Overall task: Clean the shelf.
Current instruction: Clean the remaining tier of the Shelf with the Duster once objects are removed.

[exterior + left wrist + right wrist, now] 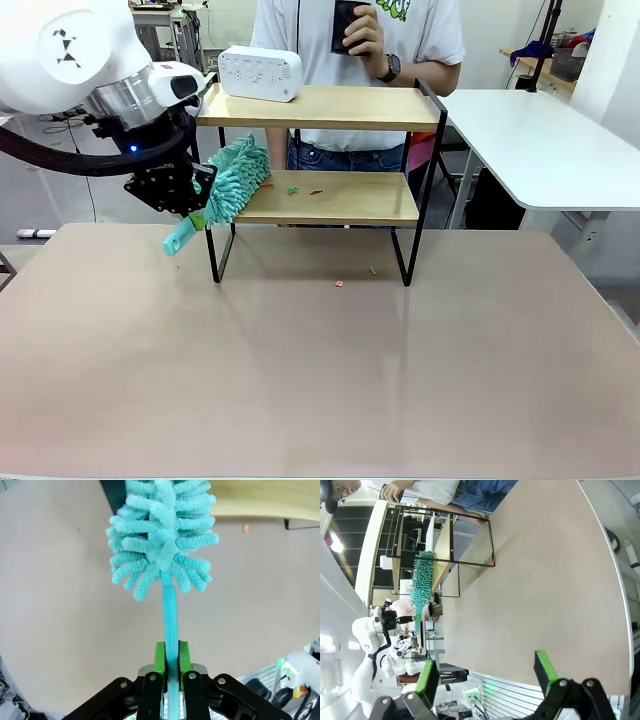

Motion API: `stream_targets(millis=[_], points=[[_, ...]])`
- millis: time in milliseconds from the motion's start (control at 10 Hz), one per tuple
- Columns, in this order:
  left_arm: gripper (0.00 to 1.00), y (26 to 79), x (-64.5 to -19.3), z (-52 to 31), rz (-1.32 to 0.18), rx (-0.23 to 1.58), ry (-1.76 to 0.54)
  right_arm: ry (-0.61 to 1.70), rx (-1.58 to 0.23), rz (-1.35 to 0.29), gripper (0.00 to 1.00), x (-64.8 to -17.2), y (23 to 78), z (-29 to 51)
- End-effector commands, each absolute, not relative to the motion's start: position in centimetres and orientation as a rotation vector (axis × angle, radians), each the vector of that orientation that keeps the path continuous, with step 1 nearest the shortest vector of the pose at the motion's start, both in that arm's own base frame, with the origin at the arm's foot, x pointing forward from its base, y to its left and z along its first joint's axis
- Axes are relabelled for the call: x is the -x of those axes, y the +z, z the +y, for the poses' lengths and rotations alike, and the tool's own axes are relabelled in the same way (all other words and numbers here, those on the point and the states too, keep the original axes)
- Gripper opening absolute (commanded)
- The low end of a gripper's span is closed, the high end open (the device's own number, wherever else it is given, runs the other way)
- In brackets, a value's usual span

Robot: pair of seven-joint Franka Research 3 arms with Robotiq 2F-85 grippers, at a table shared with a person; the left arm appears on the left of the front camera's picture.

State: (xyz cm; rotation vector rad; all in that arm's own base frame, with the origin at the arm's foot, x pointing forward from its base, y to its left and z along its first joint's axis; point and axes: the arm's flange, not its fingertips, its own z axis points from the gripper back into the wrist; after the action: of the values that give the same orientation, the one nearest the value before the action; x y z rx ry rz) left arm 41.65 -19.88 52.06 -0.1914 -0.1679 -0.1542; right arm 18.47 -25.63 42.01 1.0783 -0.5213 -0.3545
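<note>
Duster (162,535) at the shelf (320,108)
Its handle is clamped in the left pincer (170,660), the head ahead of it at the lower board (345,205); the right pincer (486,670) is spread wide.

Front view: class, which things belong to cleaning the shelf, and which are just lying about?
Job: shelf, duster, crumbs on it, left end effector gripping the duster.
Lying about: white box, side table.
</note>
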Motion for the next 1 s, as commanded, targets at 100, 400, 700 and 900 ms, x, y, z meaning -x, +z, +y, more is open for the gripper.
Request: stream_targets(millis=[100, 400, 700, 900], points=[[0.12, 52.8, -41.4, -20.8, -0.093, 0.251, -0.318, -0.334, -1.088, -0.551, 1.00, -18.6, 42.1, -25.6], [0.12, 52.5, -41.3, -22.4, -0.068, 0.275, -0.390, -0.334, -1.088, -0.551, 1.00, -18.6, 42.1, -25.6], [0.12, 52.6, -41.9, -25.3, -0.053, 0.284, -0.452, -0.334, -1.088, -0.551, 1.00, -18.6, 42.1, -25.6], [0.12, 52.8, -41.8, -26.2, -0.040, 0.267, -0.522, -0.334, -1.088, -0.551, 1.00, -18.6, 42.1, -25.6]])
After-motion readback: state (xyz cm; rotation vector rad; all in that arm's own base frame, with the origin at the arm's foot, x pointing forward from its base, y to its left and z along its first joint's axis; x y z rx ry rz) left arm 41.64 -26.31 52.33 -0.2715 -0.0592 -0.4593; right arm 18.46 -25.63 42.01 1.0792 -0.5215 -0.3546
